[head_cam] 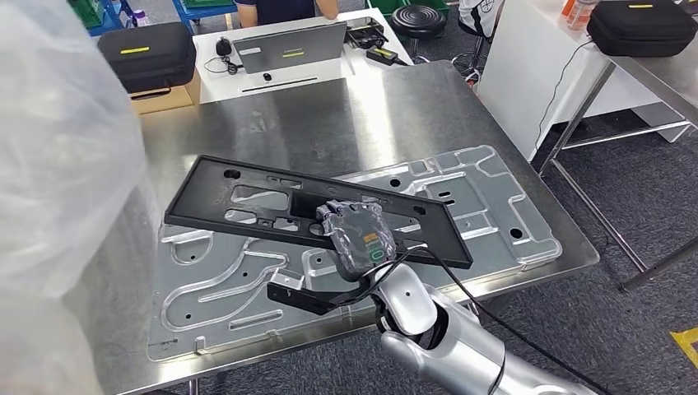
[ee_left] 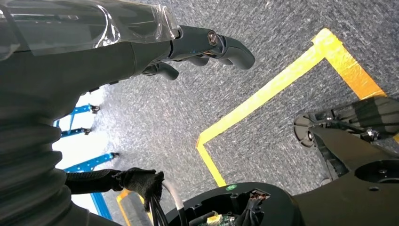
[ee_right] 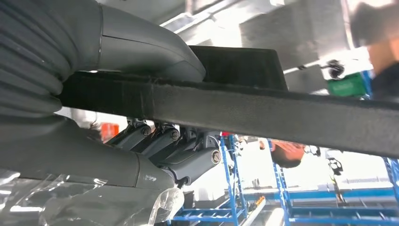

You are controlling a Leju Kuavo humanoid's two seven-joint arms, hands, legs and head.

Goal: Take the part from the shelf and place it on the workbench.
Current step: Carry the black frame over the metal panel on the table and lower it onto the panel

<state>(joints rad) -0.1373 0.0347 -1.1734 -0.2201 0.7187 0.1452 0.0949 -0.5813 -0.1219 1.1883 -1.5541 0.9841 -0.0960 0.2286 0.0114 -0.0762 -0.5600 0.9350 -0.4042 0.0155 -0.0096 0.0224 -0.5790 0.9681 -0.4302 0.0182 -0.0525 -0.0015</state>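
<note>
Right hand (head_cam: 358, 234): grips the near edge of the long flat black plastic frame part (head_cam: 247, 202), fingers above, thumb under.
Part: apparently just over the silver stamped metal sheet (head_cam: 486, 197) on the steel workbench (head_cam: 329, 115).
Advice: lower level, then release.
Left hand (ee_left: 207, 44): holds nothing, fingers loosely apart.

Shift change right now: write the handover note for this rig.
Right hand grips the black frame part by its near edge, holding it over the stamped metal panel on the steel workbench.
Left hand hangs by the floor, fingers apart, holding nothing.
Done: part is off the shelf and at the bench.
Left: lower it fully, release, withdraw. Whether its far end already rests on the panel cannot be told.
</note>
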